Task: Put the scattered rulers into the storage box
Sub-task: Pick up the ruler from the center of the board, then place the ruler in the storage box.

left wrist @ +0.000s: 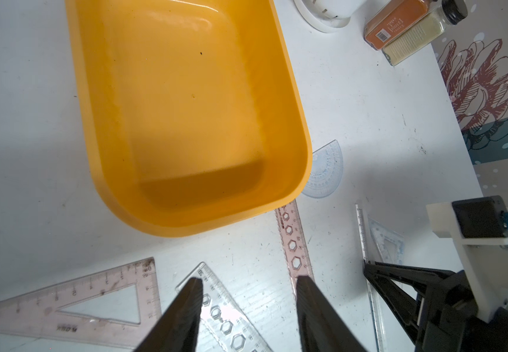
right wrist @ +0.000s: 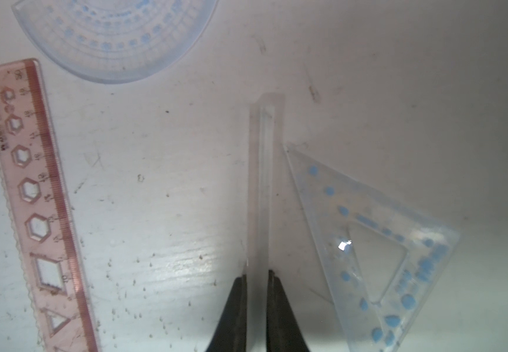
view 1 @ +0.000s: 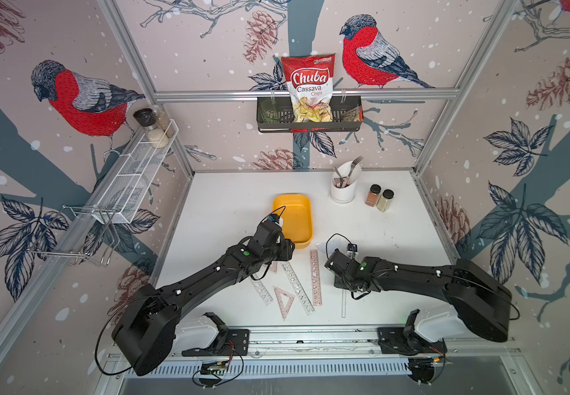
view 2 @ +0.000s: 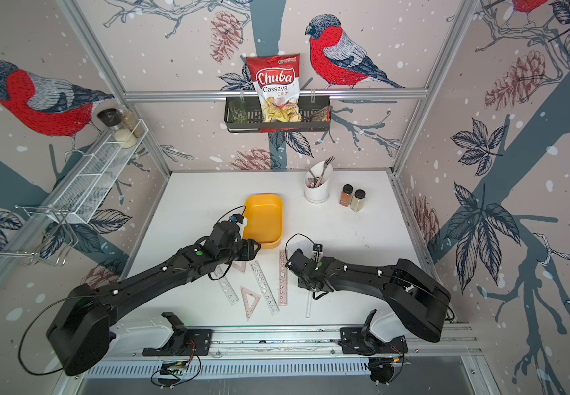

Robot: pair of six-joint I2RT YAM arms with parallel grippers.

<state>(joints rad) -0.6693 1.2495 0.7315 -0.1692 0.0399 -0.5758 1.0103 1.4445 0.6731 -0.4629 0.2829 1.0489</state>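
Observation:
The yellow storage box point(view 1: 294, 219) stands empty at mid-table. Near its front end my left gripper point(left wrist: 249, 282) hangs open over a clear stencil ruler point(left wrist: 228, 320), with a pink straight ruler point(left wrist: 292, 240) and a pink set square point(left wrist: 64, 304) beside it. My right gripper point(right wrist: 257, 274) is shut on a narrow clear ruler point(right wrist: 265, 183) that lies on the table. Next to it are a blue-marked clear set square point(right wrist: 368, 243) and a half-round protractor point(right wrist: 115, 36). More rulers point(view 1: 298, 289) and a pink set square point(view 1: 283, 299) lie between the arms.
A white cutlery cup point(view 1: 343, 188) and two spice jars point(view 1: 379, 200) stand at the back right of the table. A wire rack point(view 1: 133, 178) hangs on the left wall. On the back wall a basket point(view 1: 309, 118) holds a chips bag.

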